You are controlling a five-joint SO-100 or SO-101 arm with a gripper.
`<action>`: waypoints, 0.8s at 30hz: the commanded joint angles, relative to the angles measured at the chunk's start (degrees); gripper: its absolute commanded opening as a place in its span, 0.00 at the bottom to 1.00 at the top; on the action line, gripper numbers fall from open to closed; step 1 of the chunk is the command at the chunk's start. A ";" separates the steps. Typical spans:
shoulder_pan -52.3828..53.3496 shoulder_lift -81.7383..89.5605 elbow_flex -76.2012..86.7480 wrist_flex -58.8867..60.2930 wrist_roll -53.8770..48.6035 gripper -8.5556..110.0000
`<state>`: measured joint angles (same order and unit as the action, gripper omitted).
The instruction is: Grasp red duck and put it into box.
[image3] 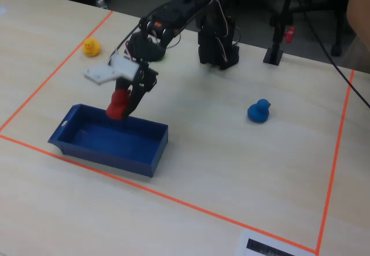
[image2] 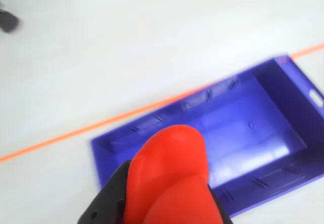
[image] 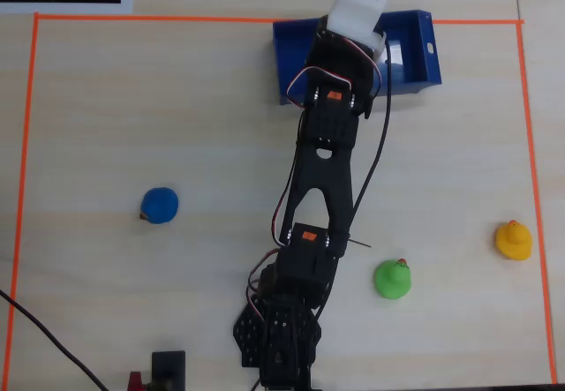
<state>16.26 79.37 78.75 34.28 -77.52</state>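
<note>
The red duck (image3: pixel 119 105) is a glossy red toy held in my gripper (image3: pixel 124 110), which is shut on it. In the wrist view the red duck (image2: pixel 169 181) fills the bottom centre, with a black finger (image2: pixel 109 201) to its left. It hangs just above the near wall of the dark blue box (image3: pixel 87 147), over the open inside. The box (image2: pixel 283 92) lies tilted across the wrist view, with its white slot at the right end. In the overhead view the arm covers the middle of the box (image: pixel 415 56) and hides the duck.
A blue duck (image: pixel 160 205), a green duck (image: pixel 393 279) and a yellow duck (image: pixel 513 239) sit apart on the pale wooden table. An orange tape line (image: pixel 22 144) frames the work area. The arm's base (image3: pixel 218 48) stands at the far edge in the fixed view.
</note>
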 commanded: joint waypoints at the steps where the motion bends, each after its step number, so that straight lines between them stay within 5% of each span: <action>1: 0.09 -2.02 -2.90 -3.34 -0.44 0.07; 13: -1.76 -22.24 -6.50 -18.28 -3.60 0.07; 24: 0.62 -25.22 -8.44 -19.78 -4.66 0.35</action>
<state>15.82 51.86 74.53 13.36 -81.65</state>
